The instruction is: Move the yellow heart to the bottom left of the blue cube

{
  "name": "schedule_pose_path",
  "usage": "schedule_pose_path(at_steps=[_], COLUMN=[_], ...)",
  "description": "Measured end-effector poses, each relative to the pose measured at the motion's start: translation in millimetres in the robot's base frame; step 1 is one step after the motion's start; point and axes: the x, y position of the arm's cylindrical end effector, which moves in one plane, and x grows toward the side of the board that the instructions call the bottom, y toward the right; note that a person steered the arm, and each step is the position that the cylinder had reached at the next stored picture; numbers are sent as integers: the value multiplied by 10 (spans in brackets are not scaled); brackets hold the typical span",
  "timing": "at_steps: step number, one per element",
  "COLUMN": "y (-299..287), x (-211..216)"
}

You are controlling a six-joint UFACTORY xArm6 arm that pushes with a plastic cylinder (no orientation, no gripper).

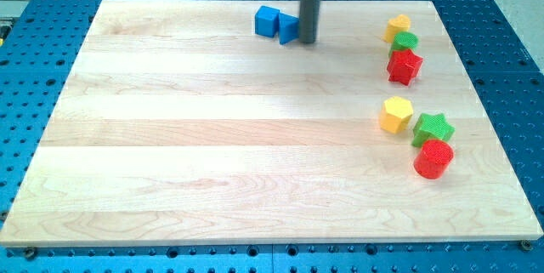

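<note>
A blue cube sits near the board's top edge, left of centre. A second blue block touches its right side and is partly hidden by my rod. My tip rests on the board just right of that second blue block. A yellow block that looks like the heart lies at the top right, far to the right of my tip. Another yellow block, more like a hexagon, lies lower on the right.
A green block and a red star-like block sit just below the yellow heart. A green star and a red cylinder sit by the lower yellow block. The wooden board rests on a blue perforated table.
</note>
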Motion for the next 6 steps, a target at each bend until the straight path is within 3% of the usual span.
schedule_pose_path(at_steps=[2,3,5,6], y=[1663,1792,-391,-732], x=[-352,-117,475,464])
